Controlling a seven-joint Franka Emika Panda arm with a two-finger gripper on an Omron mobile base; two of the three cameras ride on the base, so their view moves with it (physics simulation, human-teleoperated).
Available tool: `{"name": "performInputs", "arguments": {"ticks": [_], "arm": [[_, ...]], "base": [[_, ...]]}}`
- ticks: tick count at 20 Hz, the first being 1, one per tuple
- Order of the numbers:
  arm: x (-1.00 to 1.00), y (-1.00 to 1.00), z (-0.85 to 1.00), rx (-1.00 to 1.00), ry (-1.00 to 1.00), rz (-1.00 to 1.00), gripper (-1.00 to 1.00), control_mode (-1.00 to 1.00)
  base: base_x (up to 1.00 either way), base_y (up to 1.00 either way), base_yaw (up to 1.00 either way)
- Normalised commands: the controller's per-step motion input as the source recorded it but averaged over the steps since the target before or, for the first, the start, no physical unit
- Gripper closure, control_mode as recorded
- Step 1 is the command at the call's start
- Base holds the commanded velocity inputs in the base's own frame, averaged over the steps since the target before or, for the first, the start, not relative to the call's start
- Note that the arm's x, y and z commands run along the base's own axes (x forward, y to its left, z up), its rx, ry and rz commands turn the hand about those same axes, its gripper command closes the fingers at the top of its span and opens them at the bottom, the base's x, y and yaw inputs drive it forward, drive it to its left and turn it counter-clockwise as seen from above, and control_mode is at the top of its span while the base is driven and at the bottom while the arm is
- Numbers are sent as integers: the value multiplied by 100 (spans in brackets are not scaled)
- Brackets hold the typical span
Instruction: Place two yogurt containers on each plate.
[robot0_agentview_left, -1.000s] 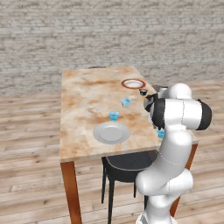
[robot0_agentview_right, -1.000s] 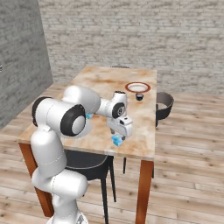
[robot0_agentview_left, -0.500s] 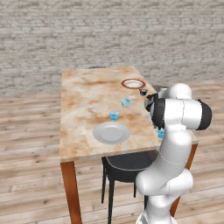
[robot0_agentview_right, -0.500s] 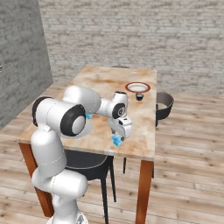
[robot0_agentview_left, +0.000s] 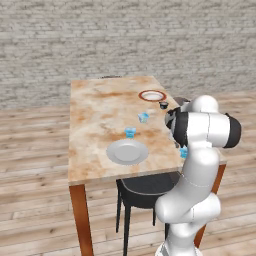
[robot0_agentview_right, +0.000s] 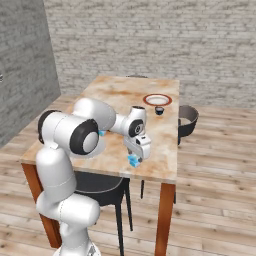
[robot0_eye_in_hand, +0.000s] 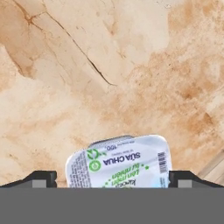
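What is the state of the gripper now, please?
Gripper: open, one finger on each side of a yogurt container on the table; not gripping it yet.

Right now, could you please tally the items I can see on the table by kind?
Yogurt containers: 3
Plates: 2
Small dark cup: 1
Total: 6
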Motion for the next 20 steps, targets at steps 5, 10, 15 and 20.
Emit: {"name": "performInputs", "arguments": {"ticks": [5, 10, 15, 20], "arm": [[0, 0, -14, 1, 0, 0, -100, -100], [0, 0, -3, 3, -4, 1, -100, -100], [-7, 0, 3, 3, -7, 0, -100, -100], [-9, 0, 0, 0, -8, 0, -100, -100]], "base": [[0, 0, 0], [0, 0, 0], [0, 0, 0], [0, 0, 0]]}}
